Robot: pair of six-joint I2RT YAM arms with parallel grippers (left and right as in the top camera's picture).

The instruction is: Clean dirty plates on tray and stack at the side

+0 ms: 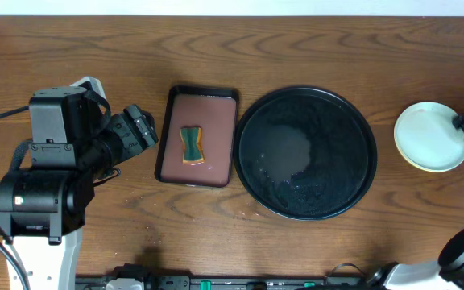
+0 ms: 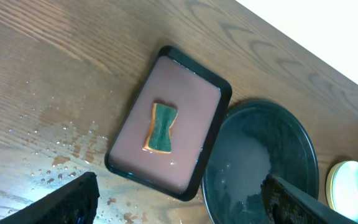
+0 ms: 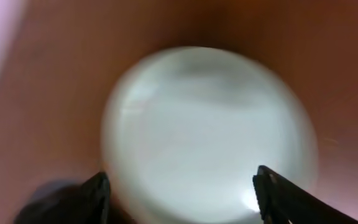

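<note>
Both of my grippers are spread wide and hold nothing. My right gripper (image 3: 180, 180) hangs over the plates (image 1: 429, 135), which sit stacked at the right of the overhead frame, well apart from the tray (image 1: 337, 121). In the right wrist view its dark fingers (image 3: 95, 193) show at the lower corners, with the pale top plate filling the space between them. That picture is blurred, so I cannot tell whether a finger touches the rim. From overhead the top plate is pale mint, with a yellow edge peeping out beneath its lower side. So at least two are stacked, and I cannot count a third. A faint pinkish mark shows on the top face.

The tray lies in the middle of the overhead frame with no plate on it, only a wet sheen. I judge the cleaning done and the stack set where the task wants it.

My left gripper (image 2: 180, 186) hovers at the left, looking down on the brown tray (image 1: 216, 113) just beside the black one. The sponge (image 1: 192, 145) lies in its middle, parked there, I judge, to keep its drips off the table (image 1: 71, 40). Little is left, I think, but drawing my right arm clear without nudging the stack.
</note>
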